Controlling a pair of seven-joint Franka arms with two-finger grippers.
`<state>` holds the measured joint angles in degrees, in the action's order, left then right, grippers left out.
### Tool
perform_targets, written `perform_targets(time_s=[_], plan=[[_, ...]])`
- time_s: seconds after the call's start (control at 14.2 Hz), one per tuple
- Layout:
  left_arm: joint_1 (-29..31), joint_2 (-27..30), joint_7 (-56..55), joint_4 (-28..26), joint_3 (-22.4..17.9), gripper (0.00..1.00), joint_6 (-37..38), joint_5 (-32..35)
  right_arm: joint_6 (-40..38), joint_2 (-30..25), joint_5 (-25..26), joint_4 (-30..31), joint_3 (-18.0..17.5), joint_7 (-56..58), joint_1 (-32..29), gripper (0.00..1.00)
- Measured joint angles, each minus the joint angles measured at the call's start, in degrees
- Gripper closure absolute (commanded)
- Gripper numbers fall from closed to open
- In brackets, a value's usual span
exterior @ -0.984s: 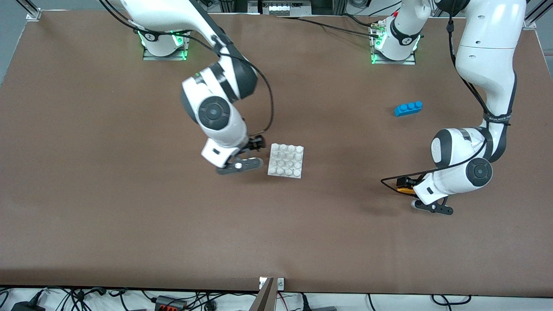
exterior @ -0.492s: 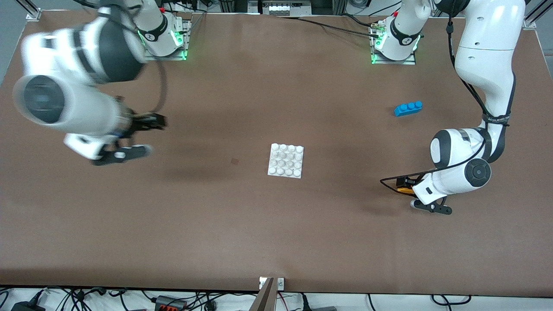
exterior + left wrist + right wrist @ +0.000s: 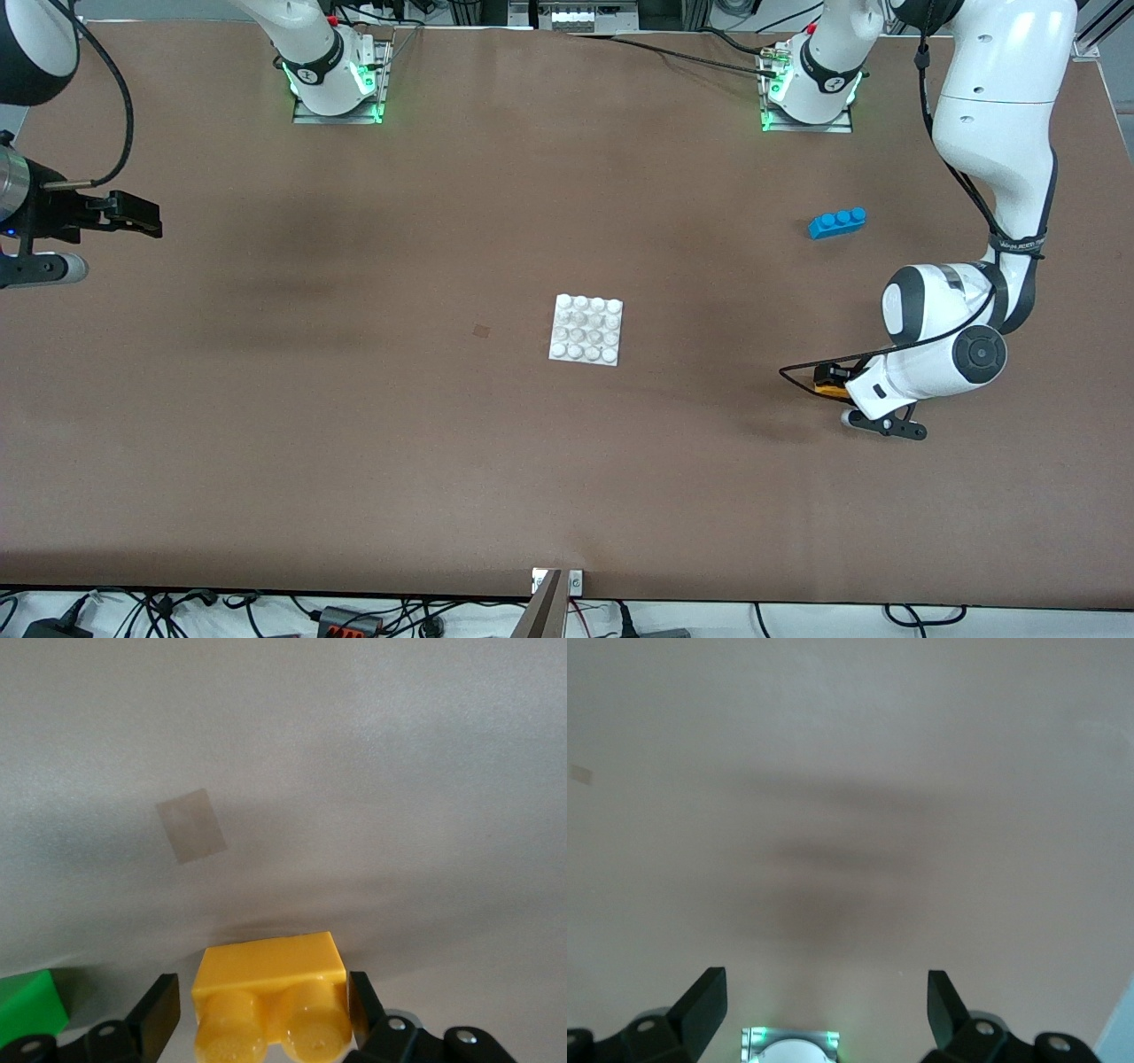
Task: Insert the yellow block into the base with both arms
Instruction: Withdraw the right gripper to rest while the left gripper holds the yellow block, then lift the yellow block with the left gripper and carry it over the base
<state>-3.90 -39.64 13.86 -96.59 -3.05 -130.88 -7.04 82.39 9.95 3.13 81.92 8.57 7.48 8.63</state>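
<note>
Pretty clearly a robotics lab. Two white arms (image 3: 992, 177) bolted onto green-lit base plates (image 3: 337, 102) at 12 o'clock, brown table (image 3: 354, 461), aluminium framing (image 3: 58, 22) at the corners, loose cables and power bricks (image 3: 345, 620) along 6 o'clock.

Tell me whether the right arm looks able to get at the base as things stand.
Probably yes. The right gripper hangs open at its own end of the table, and only bare tabletop lies between it and the base.

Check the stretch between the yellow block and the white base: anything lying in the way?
Nothing. In the front view only bare brown table runs between the yellow block and the base; the blue brick sits well off that line.
</note>
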Motion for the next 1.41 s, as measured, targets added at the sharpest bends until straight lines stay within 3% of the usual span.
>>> perform_targets(time_s=[0.14, 0.35, 0.63, 0.98, 1.41], plan=[[0.0, 0.0, 0.0, 0.0, 0.0, 0.15, 0.03, -0.2, 7.56, -4.57, -0.5, 8.41, -6.78, -0.1, -7.13, 0.0], [0.01, 0.0, 0.0, -0.02, 0.0, 0.18, 0.58, -0.77, 12.39, -10.43, -2.66, 16.84, -8.38, -0.11, -10.17, 0.0], [0.02, 0.0, 0.0, -0.03, 0.0, 0.22, 0.73, -0.82, 10.46, -14.48, -2.74, 16.89, -7.17, -0.1, -10.99, 0.0], [0.05, 0.0, 0.0, -0.03, 0.0, 0.31, 0.78, -0.84, 6.94, -14.46, -2.76, 15.83, -6.9, -0.14, -11.35, 0.0], [0.05, 0.04, 0.0, -0.01, 0.0, 0.36, 1.54, -0.94, 6.95, -14.23, -2.75, 13.6, -6.9, -0.18, -11.53, 0.0]])
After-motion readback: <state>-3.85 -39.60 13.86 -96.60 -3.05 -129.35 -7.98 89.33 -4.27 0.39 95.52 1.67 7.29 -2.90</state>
